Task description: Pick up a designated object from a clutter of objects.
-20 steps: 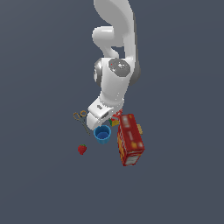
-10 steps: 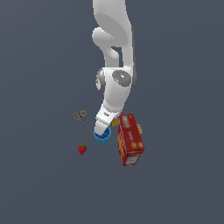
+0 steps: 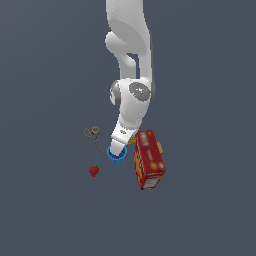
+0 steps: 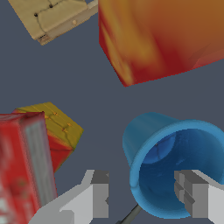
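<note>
The blue cup point(image 3: 117, 157) stands upright among the clutter, between the scissors point(image 3: 92, 136) and the big red cracker box point(image 3: 149, 160). My gripper point(image 3: 118, 149) is down at the cup's rim. In the wrist view the gripper point(image 4: 146, 194) is open. One finger point(image 4: 193, 192) is inside the blue cup point(image 4: 151, 144). The other finger point(image 4: 99, 192) is outside it, so the cup's wall lies between them. I cannot see either finger touching the wall. The strawberry point(image 3: 93, 170) lies apart at the exterior view's left.
In the wrist view a red box with a pale label point(image 4: 22, 166) and a yellow-and-red cube point(image 4: 54, 129) sit close beside the outer finger. A large orange-red block point(image 4: 162, 35) and a tan flat piece point(image 4: 52, 17) lie beyond the cup.
The arm has lowered and swung the hand onto the blue cup, so the hand now covers part of its rim. The cup, box, scissors and strawberry have not moved.
</note>
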Controlling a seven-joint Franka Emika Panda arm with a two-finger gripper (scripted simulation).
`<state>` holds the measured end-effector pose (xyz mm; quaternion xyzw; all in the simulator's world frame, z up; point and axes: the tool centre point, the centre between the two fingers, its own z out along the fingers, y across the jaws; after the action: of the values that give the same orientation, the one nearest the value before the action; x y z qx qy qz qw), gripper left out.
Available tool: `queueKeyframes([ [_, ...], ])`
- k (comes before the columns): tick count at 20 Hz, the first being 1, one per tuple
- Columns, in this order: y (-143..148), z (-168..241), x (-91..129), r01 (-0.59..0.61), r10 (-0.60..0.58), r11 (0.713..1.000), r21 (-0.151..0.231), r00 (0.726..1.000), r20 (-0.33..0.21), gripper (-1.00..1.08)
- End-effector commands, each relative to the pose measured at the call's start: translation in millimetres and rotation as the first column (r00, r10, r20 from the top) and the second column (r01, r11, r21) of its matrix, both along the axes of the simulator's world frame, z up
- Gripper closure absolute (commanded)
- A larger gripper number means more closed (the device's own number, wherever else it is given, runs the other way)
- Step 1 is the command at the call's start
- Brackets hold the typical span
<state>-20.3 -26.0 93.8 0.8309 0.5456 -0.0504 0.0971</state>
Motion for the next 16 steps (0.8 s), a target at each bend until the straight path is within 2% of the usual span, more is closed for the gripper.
queueKeyframes([
  [1, -0.6, -4.1, -0.2, -0.001, 0.001, 1.0, 0.0, 1.0, -0.001, -0.2],
  [10, -4.9, -26.5, -1.0, -0.007, 0.007, 1.0, 0.001, 1.0, -0.002, -0.2],
  [11, -4.9, -26.5, -1.0, -0.007, 0.007, 1.0, 0.001, 1.0, -0.002, 1.08],
  [16, -4.9, -26.5, -1.0, -0.007, 0.007, 1.0, 0.001, 1.0, -0.002, 1.08],
])
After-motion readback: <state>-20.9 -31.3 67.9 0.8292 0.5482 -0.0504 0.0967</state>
